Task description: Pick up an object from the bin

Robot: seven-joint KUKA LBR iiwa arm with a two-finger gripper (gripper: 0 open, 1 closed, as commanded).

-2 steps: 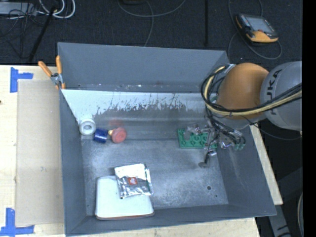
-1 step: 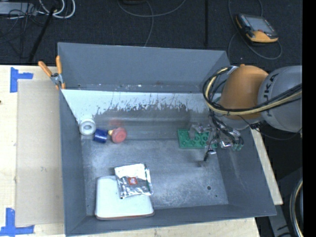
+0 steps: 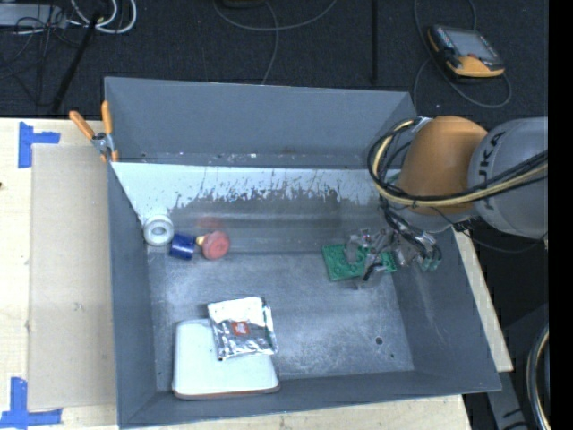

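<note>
1. The tool (image 3: 378, 260) is low in the right-centre of the frame, close to the floor of the grey bin (image 3: 269, 124). It hangs below the arm's orange cover (image 3: 443, 164) and its looped cables.
2. A flat green piece (image 3: 341, 262) lies on the bin floor immediately left of the tool. Its right part runs under the tool's metal parts, so the two overlap here.
3. Whether the tool is open, closed or gripping the green piece cannot be told. Its tip is a tangle of metal and green against the dark floor.
4. The visible part of the green piece looks roughly square and lies flat, with its edges turned slightly off the frame's edges. Its right end is covered, so its full length and long axis cannot be made out. Small green patches further right, under the wrist, may or may not belong to it.
5. Well apart, at the left-centre of the frame, three small things sit in a row:
   - a white tape roll (image 3: 158, 231)
   - a blue cylinder (image 3: 182, 246) just beside the roll
   - a red round thing (image 3: 215, 245) just beside the cylinder
6. At the lower left, a white flat slab (image 3: 215, 374) lies near the bin's front wall. A crumpled silvery packet (image 3: 242, 328) with a red mark rests on the slab's upper right corner.
</note>
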